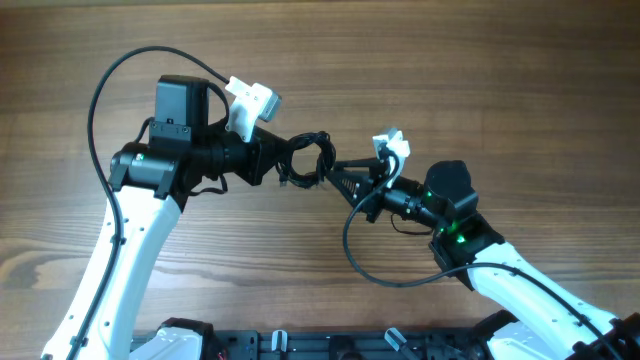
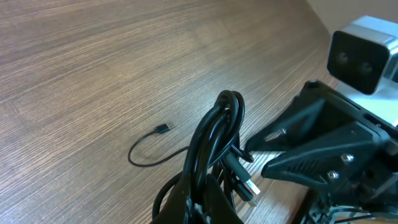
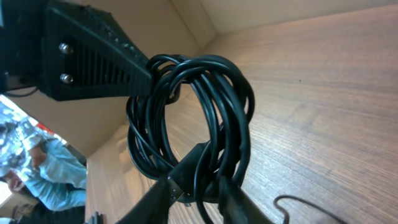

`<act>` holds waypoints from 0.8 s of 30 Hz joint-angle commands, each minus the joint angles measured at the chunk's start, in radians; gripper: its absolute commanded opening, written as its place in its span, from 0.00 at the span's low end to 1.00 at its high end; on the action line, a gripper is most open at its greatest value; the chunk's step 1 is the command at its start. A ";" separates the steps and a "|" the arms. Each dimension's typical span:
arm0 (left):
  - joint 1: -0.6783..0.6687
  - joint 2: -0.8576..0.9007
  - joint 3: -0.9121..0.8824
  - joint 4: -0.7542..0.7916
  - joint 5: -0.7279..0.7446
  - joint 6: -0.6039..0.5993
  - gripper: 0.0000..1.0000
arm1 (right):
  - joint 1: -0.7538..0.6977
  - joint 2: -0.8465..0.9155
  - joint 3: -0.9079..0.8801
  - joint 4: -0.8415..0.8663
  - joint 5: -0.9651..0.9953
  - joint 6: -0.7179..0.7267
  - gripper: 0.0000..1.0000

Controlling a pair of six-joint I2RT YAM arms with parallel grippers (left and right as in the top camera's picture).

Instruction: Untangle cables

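Observation:
The cables (image 1: 310,160) are a coil of thin black cords held in the air between my two grippers over the middle of the table. My left gripper (image 1: 278,160) is shut on the coil's left side; in the left wrist view its fingers (image 2: 205,202) pinch several strands, and two metal USB plugs (image 2: 250,186) hang beside them. My right gripper (image 1: 340,178) is closing on the coil's right side; in the right wrist view its fingers (image 3: 196,196) close around strands of the coil (image 3: 193,118). One thin cord end with a small plug (image 2: 162,128) lies loose on the table.
The wooden table (image 1: 480,70) fills the view. The right arm's thicker black wire (image 1: 352,245) loops over the table in front. The left arm's wire (image 1: 100,90) arcs at the far left. The left gripper's body (image 3: 93,56) is close behind the coil.

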 commanded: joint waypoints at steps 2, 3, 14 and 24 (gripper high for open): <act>-0.024 -0.013 0.006 0.013 0.034 -0.033 0.04 | 0.010 0.010 0.006 0.015 -0.151 0.176 0.13; -0.038 -0.013 0.006 0.018 0.034 -0.033 0.04 | 0.024 0.010 0.006 0.016 -0.151 0.183 0.13; -0.187 -0.013 0.006 0.023 0.030 -0.079 0.04 | 0.066 0.039 0.006 0.039 0.205 0.359 0.06; -0.076 -0.013 0.006 0.046 -0.123 -0.294 0.04 | 0.057 -0.068 0.006 -0.118 0.203 0.241 1.00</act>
